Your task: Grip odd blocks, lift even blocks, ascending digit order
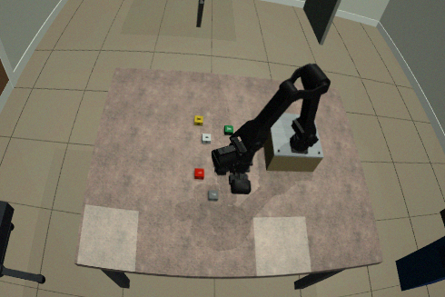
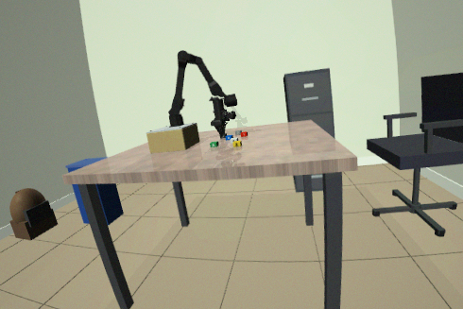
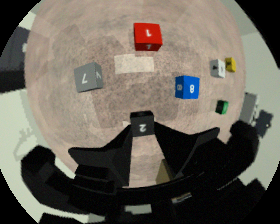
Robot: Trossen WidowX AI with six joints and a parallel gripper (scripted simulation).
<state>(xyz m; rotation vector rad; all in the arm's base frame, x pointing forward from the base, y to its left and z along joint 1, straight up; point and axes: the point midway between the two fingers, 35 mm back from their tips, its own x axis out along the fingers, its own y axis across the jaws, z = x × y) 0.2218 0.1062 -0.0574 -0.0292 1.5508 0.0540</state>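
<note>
You have the gripper [image 1: 239, 183] low over the table [image 1: 136, 113], in front of the arm's tan base box [image 1: 291, 163]. In the wrist view the fingers are closed on the small black block [image 3: 141, 124], which sits between their tips; its digit is a 2. You cannot tell from these views whether the block rests on the table or hangs just above it. From the top camera the gripper hides that block.

Around it you will find the grey block [image 1: 213, 194] just beside the gripper on the camera's left, the red block [image 1: 199, 173] a little farther out, and the blue block [image 3: 187, 87] near the fingers in the wrist view. The white block [image 1: 206, 137], green block [image 1: 228, 129] and yellow block [image 1: 198, 120] lie well apart from the gripper.
</note>
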